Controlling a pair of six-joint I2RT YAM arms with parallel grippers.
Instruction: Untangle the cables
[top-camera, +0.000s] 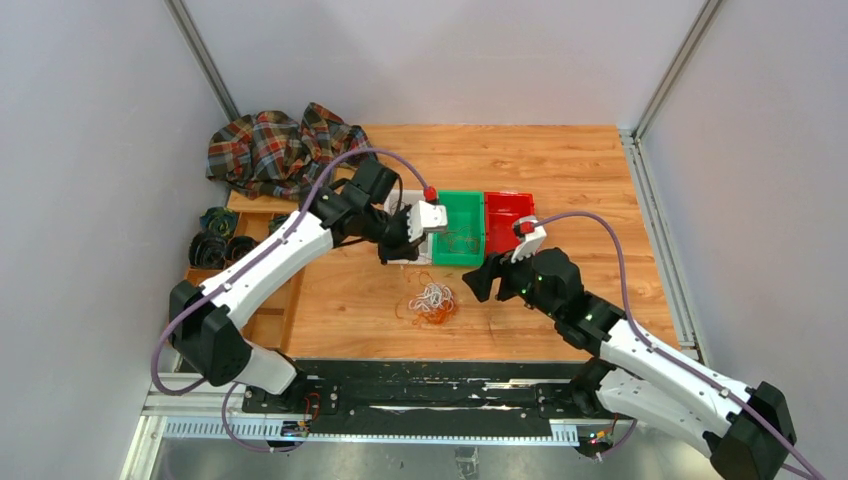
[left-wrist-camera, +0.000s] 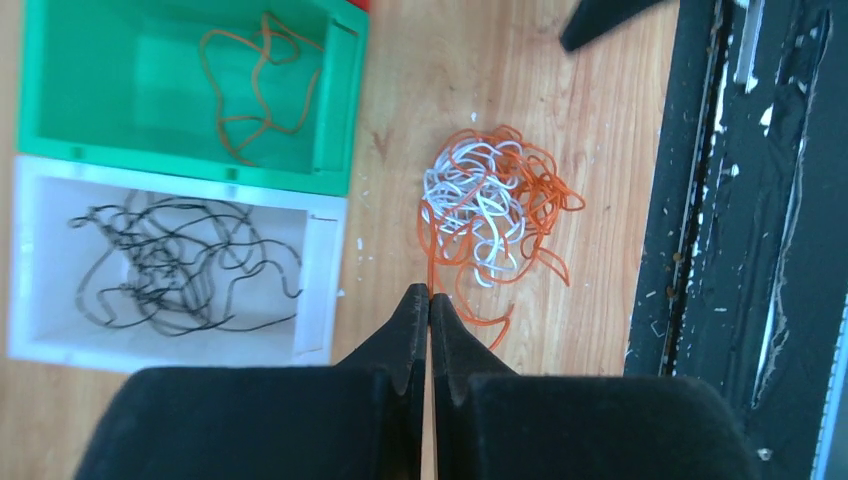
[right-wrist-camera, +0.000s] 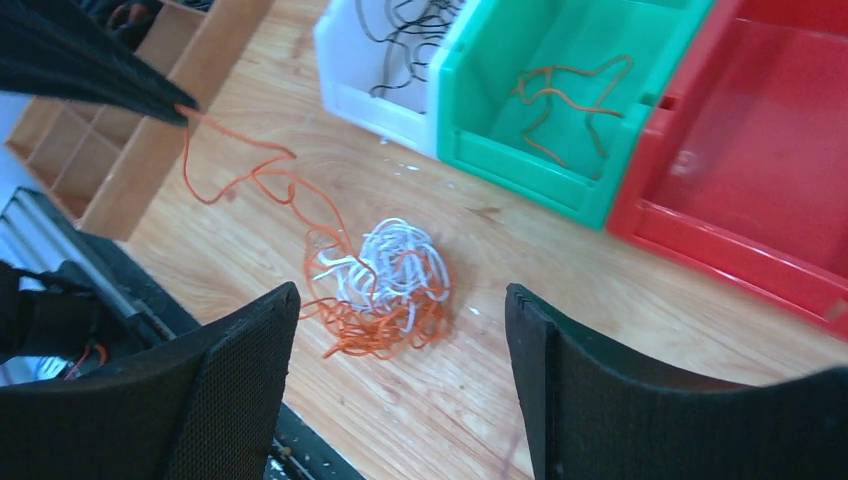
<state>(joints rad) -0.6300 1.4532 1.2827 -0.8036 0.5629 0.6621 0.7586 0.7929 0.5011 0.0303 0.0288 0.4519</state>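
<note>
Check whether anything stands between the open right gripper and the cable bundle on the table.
Nothing visible does: only bare table lies between the right gripper and the cable bundle. One orange strand runs from it up to the shut left gripper, off that path.

Top view high, looking down; wrist views close, sharing cables (left-wrist-camera: 490, 205).
</note>
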